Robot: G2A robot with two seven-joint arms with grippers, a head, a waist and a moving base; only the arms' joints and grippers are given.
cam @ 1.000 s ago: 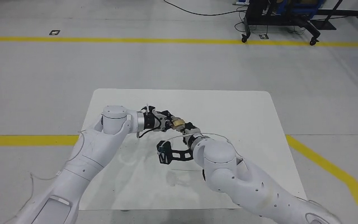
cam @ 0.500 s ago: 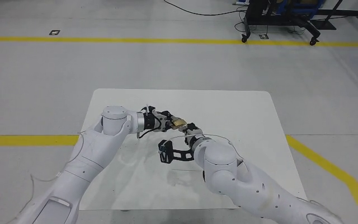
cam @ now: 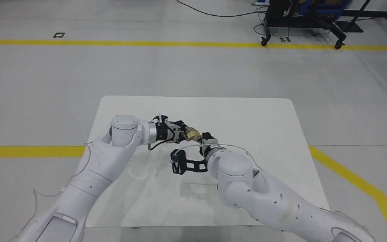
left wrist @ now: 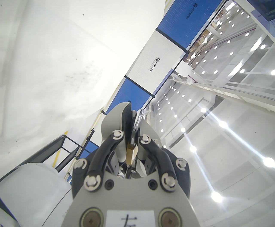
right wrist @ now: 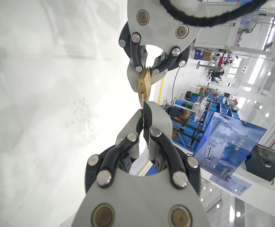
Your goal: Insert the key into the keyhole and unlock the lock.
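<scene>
Over the table (cam: 266, 115): I am holding my left gripper (right wrist: 146, 69) and right gripper (right wrist: 144, 111) raised above its middle, tips facing each other and close together.
Count: I am seeing one padlock, one key, two grippers, one table.
Left jaws: they are pinching the brass padlock (right wrist: 144, 82), its keyhole (right wrist: 142, 93) pointing at the right gripper.
Right jaws: they are pressing together on the key (right wrist: 142, 99), whose blade tip is sitting in the keyhole.
Blocking: my right fingers (right wrist: 159, 116) are covering the key's head, and my left fingers (right wrist: 132, 75) are hiding the padlock's far end.
Around: a black cable (right wrist: 193, 20) is hanging across by my left wrist, and yellow floor lines (cam: 151, 43) are running beyond the table.
</scene>
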